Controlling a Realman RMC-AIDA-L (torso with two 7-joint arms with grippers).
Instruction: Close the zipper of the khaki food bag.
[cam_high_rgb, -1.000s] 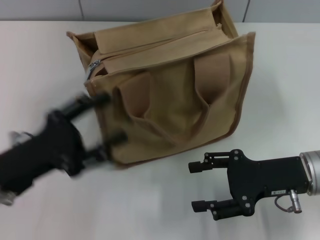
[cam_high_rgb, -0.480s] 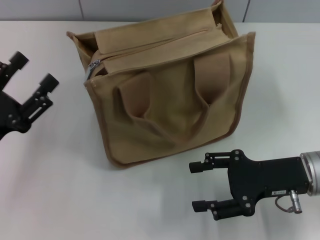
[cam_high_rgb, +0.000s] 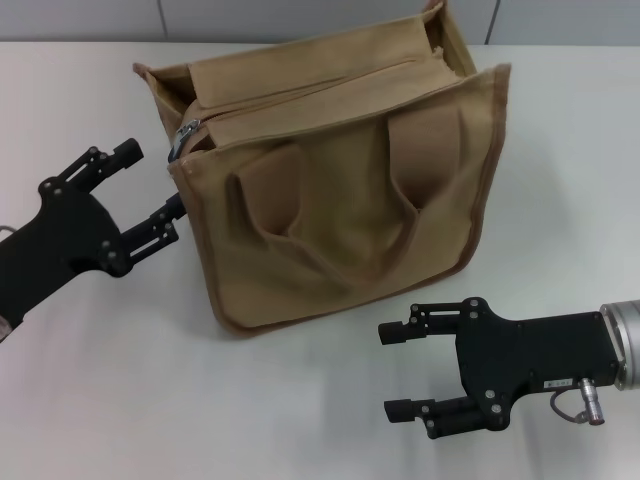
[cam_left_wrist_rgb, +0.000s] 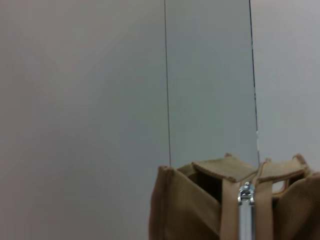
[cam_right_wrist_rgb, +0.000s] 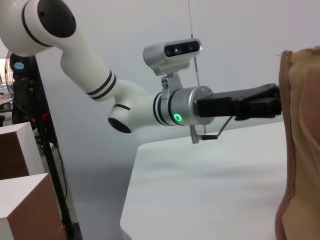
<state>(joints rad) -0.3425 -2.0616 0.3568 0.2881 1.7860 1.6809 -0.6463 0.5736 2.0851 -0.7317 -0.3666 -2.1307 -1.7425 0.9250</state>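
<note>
The khaki food bag stands on the white table, its two handles hanging down the near side. The zipper runs along the top flap, with its silver pull tab at the bag's left end. My left gripper is open, just left of the bag's left end and a little below the pull tab, touching nothing. The left wrist view shows the bag's end and the pull tab. My right gripper is open and empty, in front of the bag's right half.
A grey panelled wall runs behind the table. The right wrist view shows the bag's edge, my left arm reaching to it, the table's far edge, and brown boxes with a dark stand beyond it.
My left gripper swung from the bag's lower left corner out to the far left, then back in to the bag's left end near the pull tab. The right arm has not moved.
</note>
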